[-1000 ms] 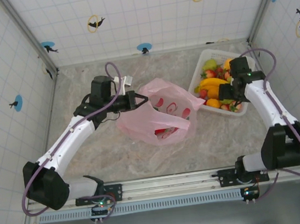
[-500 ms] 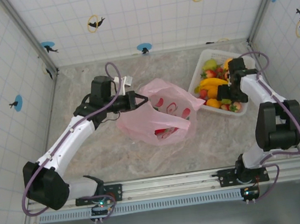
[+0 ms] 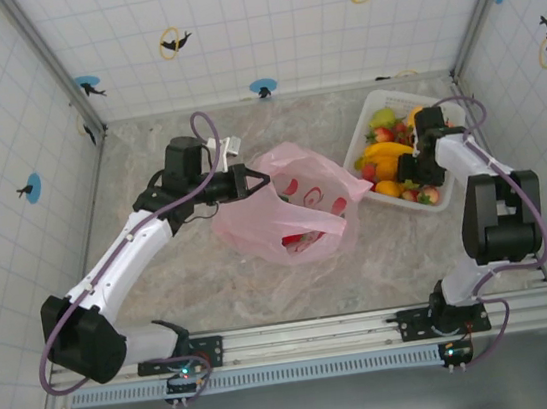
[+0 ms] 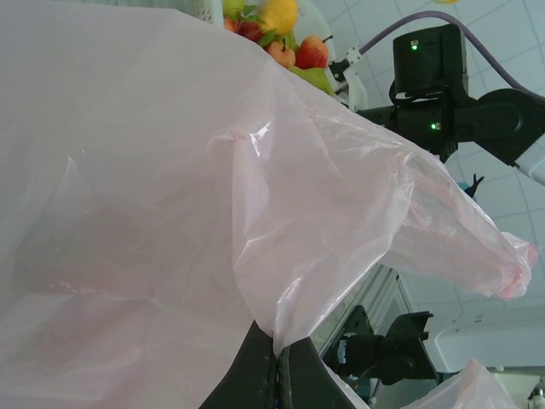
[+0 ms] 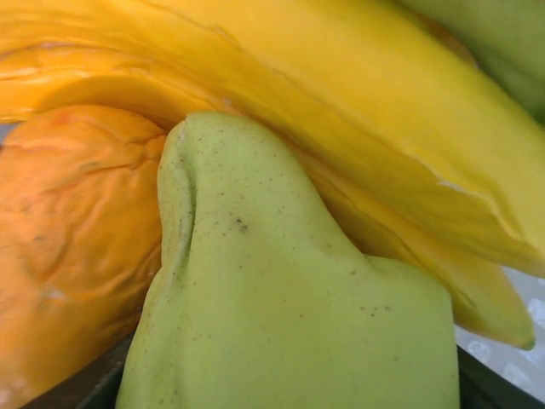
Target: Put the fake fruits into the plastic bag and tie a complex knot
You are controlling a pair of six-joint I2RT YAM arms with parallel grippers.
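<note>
Left claw (image 4: 277, 368) on plastic bag (image 4: 170, 187), right claw (image 3: 419, 173) perhaps around star fruit

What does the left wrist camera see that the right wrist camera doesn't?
Left wrist camera: the pink plastic bag, its edge pinched in the shut left gripper, with the right arm beyond it.
Right wrist camera: a very close look at a green star fruit lying against a yellow banana and an orange fruit.
Both: fake fruits. From the left wrist they are a small, far-off pile above the bag.
</note>
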